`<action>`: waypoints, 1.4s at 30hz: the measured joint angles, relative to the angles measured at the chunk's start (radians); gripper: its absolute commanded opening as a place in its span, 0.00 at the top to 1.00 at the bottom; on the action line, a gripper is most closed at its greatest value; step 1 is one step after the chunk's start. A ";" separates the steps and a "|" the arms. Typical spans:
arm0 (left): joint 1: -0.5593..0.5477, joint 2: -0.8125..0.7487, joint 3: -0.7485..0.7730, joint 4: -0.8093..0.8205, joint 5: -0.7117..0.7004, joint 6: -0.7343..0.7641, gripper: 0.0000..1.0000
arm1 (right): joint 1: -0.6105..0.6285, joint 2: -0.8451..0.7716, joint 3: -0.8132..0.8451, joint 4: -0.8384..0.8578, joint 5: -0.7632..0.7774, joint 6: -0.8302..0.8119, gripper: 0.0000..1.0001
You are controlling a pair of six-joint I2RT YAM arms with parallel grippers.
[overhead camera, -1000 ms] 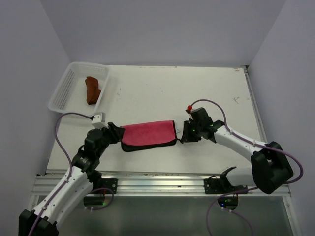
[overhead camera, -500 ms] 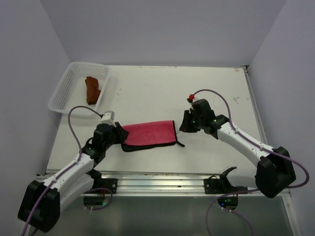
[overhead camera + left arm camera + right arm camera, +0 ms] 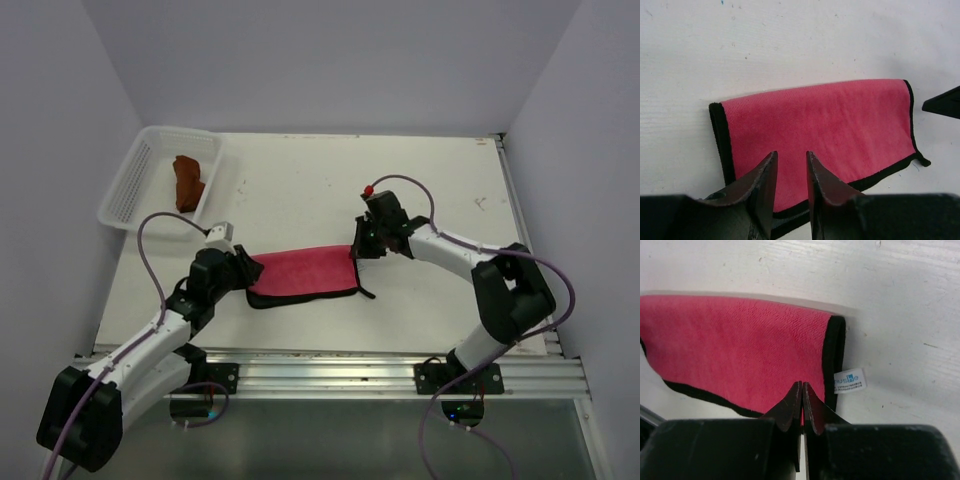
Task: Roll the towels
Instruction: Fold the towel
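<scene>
Pink towel (image 3: pixel 303 273) folded flat, ready for rolling. Right gripper (image 3: pixel 800 386) pressed together at its edge, catch uncertain. Left gripper (image 3: pixel 791 157) slightly spread over opposite end, probably steadying.

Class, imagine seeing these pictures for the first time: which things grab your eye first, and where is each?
The bright pink-red towel lies folded flat in the middle of the white table. The left gripper sits at its left end with jaws slightly apart, the right gripper at its right end, shut. A rust-orange towel lies in the white mesh basket at the far left corner.
</scene>
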 measured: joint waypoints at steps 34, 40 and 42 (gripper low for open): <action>-0.103 0.051 -0.114 -0.006 0.021 -0.117 0.82 | -0.007 0.259 0.139 0.058 0.037 -0.023 0.95; -0.108 -0.010 -0.120 -0.022 -0.018 -0.138 0.68 | -0.008 0.184 0.135 0.019 0.032 -0.058 0.81; -0.108 -0.017 -0.120 -0.020 -0.029 -0.141 0.65 | -0.008 0.121 0.131 0.003 0.034 -0.069 0.77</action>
